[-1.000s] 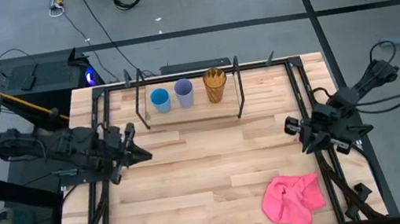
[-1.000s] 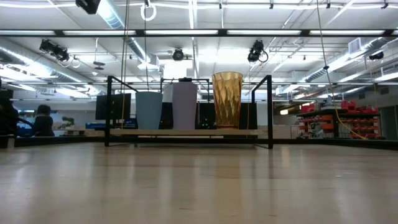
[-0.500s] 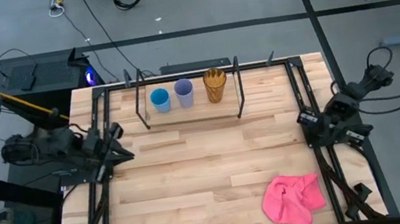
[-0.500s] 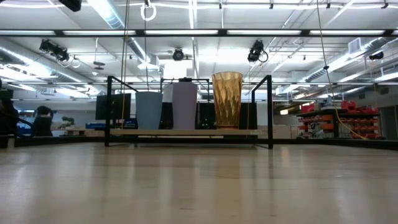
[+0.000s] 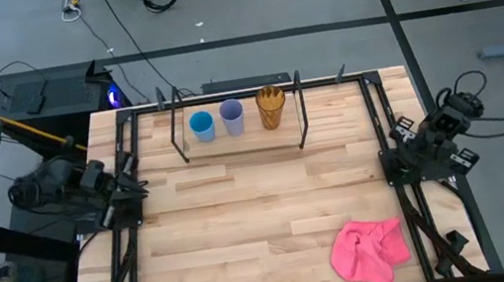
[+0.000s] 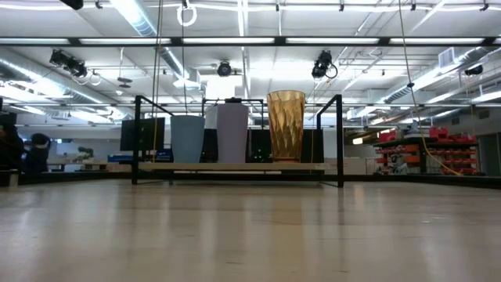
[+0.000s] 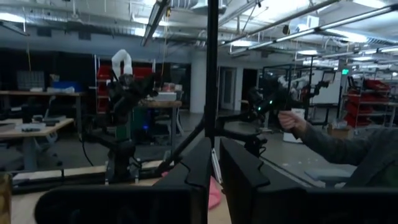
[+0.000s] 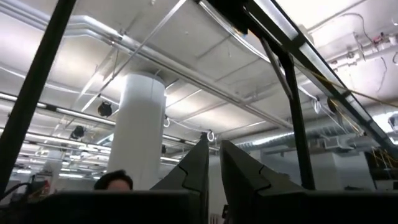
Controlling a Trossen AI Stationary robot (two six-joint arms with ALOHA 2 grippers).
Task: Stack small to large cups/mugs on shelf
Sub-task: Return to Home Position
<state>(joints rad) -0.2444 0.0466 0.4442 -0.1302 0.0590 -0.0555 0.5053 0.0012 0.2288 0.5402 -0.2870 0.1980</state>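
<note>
Three cups stand upright in a row on the shelf's wood board (image 5: 241,135) at the table's far middle: the short blue cup (image 5: 202,125) on the left, the lavender cup (image 5: 231,117) in the middle, the tall amber cup (image 5: 271,106) on the right. The low view shows them too: blue (image 6: 187,139), lavender (image 6: 232,133), amber (image 6: 286,125). My left gripper (image 5: 139,189) is at the table's left edge, shut and empty (image 7: 216,167). My right gripper (image 5: 431,152) is at the right edge, shut and empty (image 8: 214,163).
A pink cloth (image 5: 369,249) lies crumpled near the table's front right corner. The shelf's black rods (image 6: 340,139) rise at both ends of the board. Black frame rails run along both table sides. A person's hand (image 7: 292,121) shows beyond the table.
Both arms have drawn back from over the table: my left gripper toward the table's left edge, my right gripper toward the right edge. The three cups have stayed still on the shelf.
</note>
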